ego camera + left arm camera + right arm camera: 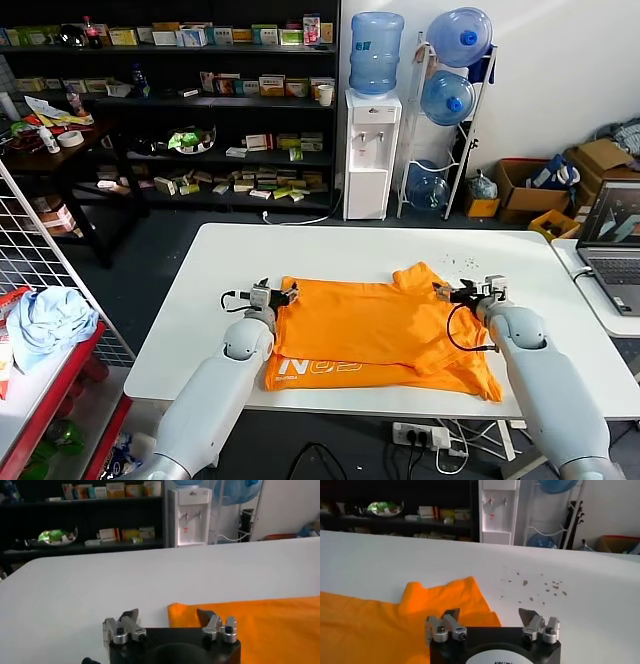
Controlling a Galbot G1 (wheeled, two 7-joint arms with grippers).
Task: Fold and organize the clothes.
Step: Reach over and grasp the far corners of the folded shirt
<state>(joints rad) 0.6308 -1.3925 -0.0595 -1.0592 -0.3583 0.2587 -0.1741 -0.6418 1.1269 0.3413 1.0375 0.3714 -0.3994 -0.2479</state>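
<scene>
I see the orange shirt (375, 325) lying folded on the bench (330, 250), left hand (272, 295) and right hand (468, 291) both open and empty at its far corners.

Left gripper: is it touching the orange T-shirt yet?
Cannot tell. In the left wrist view the left gripper, jaws open, sits at the corner of the orange T-shirt, but neither contact nor gap shows plainly.

- Bench (330, 250): white, rectangular top.
- T-shirt (370, 325): orange, partly folded, lying flat toward the near edge, white lettering showing.
- Crumbs (540, 586): small dark specks scattered beside the shirt.
</scene>
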